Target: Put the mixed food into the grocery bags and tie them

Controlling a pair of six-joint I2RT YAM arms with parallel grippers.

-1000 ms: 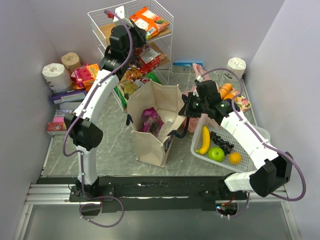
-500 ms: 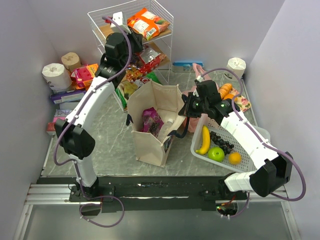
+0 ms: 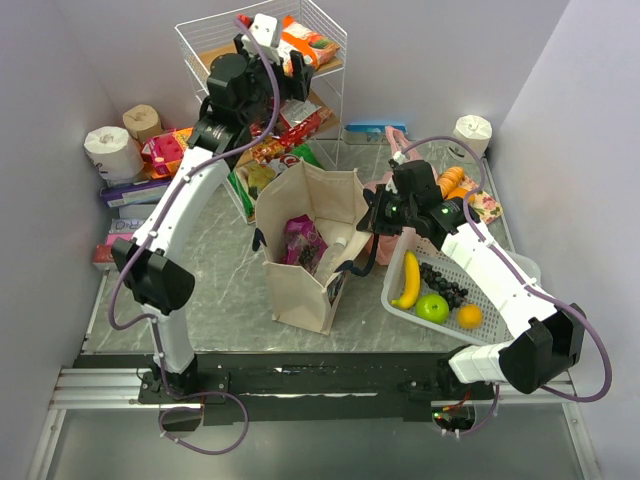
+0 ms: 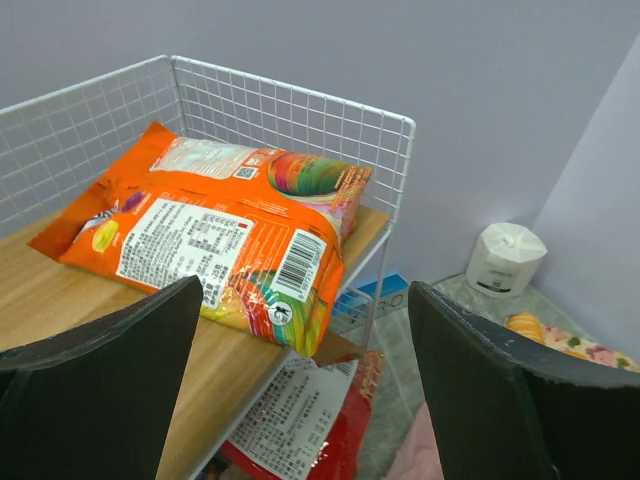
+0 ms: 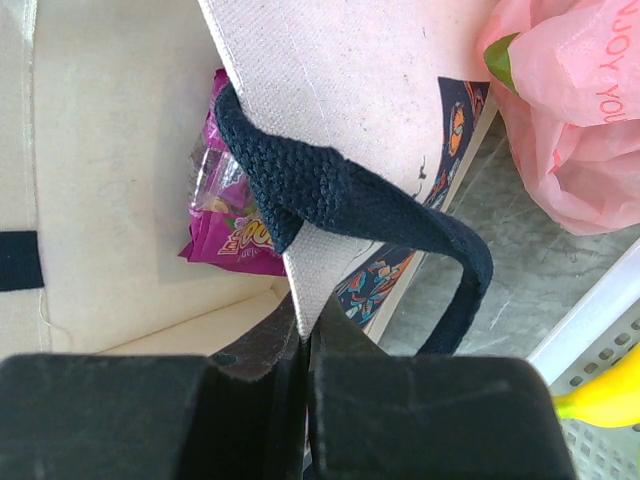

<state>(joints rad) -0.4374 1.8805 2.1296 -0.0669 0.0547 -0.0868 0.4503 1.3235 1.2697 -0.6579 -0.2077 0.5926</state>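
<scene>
My left claw [image 4: 305, 290] just opened wide, the orange packet [image 4: 215, 230] ahead of it, ready to grasp; my right claw [image 5: 305, 350] clamps the tote [image 5: 330, 90].

Open air above orange packet [image 4: 205, 235]; wire rack [image 4: 300, 125] walls behind and beside.

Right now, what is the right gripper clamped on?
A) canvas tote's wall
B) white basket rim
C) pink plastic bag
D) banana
A: the right wrist view shows the right gripper shut on the top edge of the tote, pinching its beige wall just below the dark strap.
</scene>
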